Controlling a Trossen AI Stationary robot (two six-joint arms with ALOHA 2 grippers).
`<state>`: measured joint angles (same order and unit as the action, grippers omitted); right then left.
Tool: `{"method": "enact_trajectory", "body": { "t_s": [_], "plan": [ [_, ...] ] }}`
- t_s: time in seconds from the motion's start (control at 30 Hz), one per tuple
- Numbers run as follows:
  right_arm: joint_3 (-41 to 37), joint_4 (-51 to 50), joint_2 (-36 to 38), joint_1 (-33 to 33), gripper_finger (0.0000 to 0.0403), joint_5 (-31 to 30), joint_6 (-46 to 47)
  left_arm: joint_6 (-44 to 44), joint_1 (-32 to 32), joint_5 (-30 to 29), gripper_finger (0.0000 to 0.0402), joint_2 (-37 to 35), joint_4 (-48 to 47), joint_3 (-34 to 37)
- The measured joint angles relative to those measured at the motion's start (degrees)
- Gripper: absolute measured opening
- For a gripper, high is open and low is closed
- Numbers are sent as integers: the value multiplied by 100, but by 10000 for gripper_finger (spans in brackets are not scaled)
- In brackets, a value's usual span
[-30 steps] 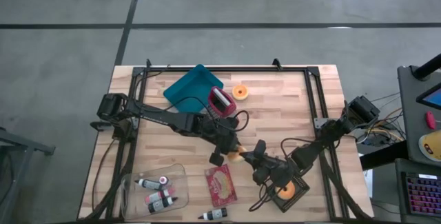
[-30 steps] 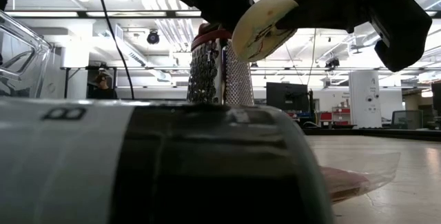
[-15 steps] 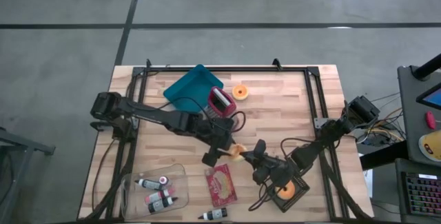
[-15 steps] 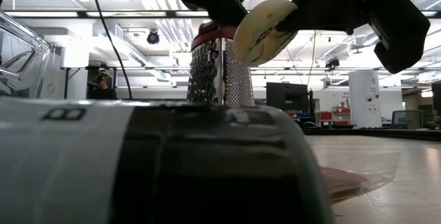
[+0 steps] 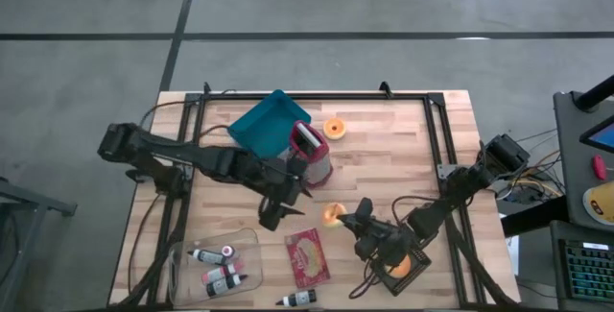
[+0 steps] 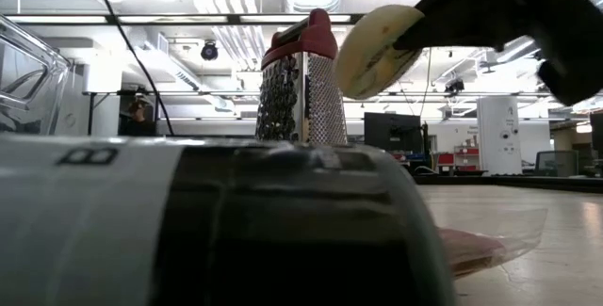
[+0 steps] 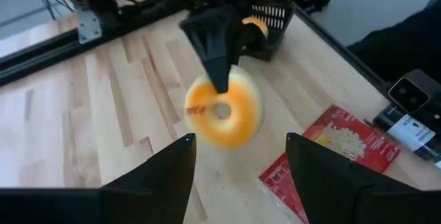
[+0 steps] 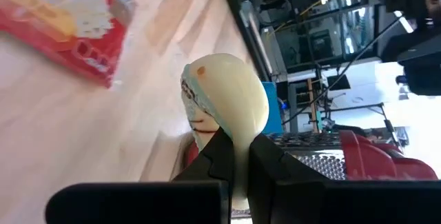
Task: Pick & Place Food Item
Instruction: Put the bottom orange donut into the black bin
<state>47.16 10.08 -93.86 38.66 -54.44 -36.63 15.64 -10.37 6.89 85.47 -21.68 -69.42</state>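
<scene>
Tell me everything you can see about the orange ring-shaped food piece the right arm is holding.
The donut is a small ring, orange on one face with a pale centre hole, cream on the other face, smooth like a plastic toy. The right gripper pinches its rim with shut jaws, holding it above the wooden table, near the red packet. The left gripper stands open, apart from it.

2 dark 6-joint arms, matte black links, loose black cables at both bases. Left gripper (image 5: 271, 218) and right gripper (image 5: 351, 219): 2 flat black tapered fingers each.
</scene>
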Motion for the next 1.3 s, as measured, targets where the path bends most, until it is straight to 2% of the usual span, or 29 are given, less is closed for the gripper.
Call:
{"method": "enact_trajectory", "body": {
  "t_s": [0.37,0.53,0.73,1.03,1.3],
  "plan": [
    [1265,-3048,13,400,8,-43,1899,-375,2,-67,228,-1388,1391,1631],
    [2134,-4623,24,516,8,670,3066,-446,2,-84,228,-1718,1707,2153],
    [2855,-5812,24,609,8,1583,4207,-460,2,-213,228,-1803,1847,2396],
    [2999,-6815,26,631,8,2748,5751,-465,2,-222,227,-1792,1840,2467],
    [2907,-7105,26,934,8,3179,6791,-326,2,-235,227,-1805,1846,2467]
  ]
}}
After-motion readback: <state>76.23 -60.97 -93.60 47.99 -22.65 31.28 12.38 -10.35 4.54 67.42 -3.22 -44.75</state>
